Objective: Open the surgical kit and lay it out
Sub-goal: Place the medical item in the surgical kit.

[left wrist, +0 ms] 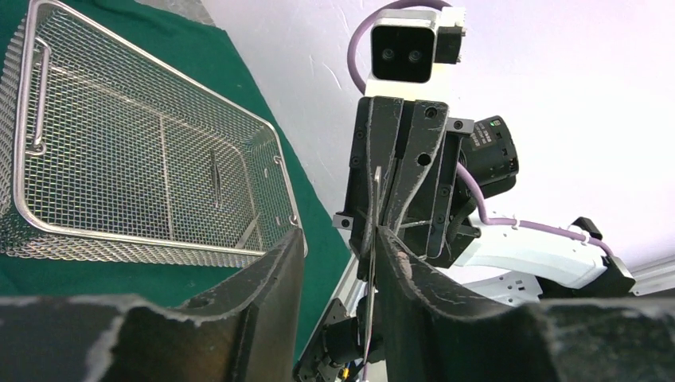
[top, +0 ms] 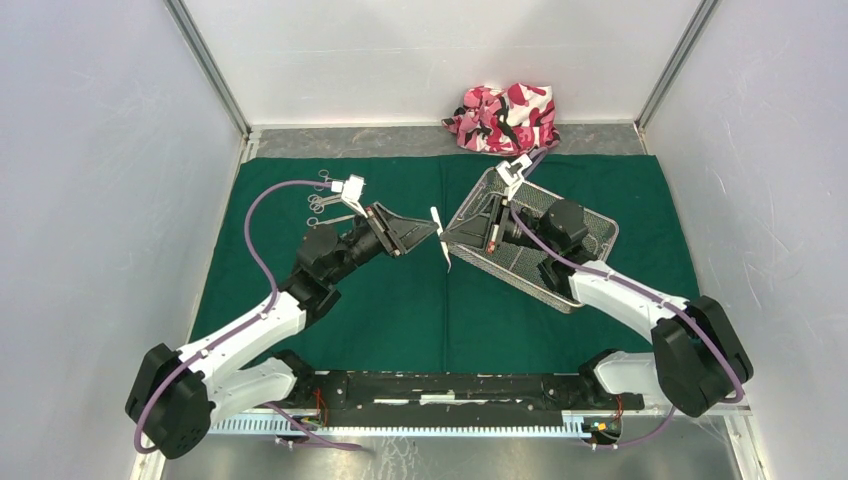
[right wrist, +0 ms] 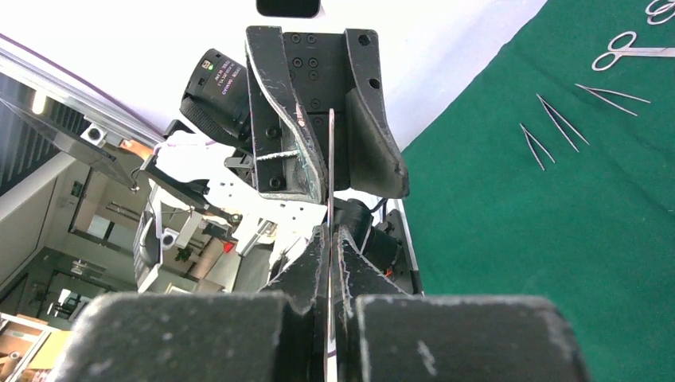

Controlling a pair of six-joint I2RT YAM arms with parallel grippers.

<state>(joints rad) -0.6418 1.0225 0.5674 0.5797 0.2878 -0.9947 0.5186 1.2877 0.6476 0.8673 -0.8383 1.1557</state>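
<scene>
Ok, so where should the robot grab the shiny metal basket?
Probably the top rim of the wire-mesh tray, on a long side, coming from above with one finger inside and one outside: its walls are thin and nearly upright.

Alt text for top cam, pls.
Over a green cloth, the right gripper pinches a thin steel instrument, with the left gripper open around it. A wire tray sits at right, more instruments at left.

Pink camouflage cloth bundle, white walls
</scene>
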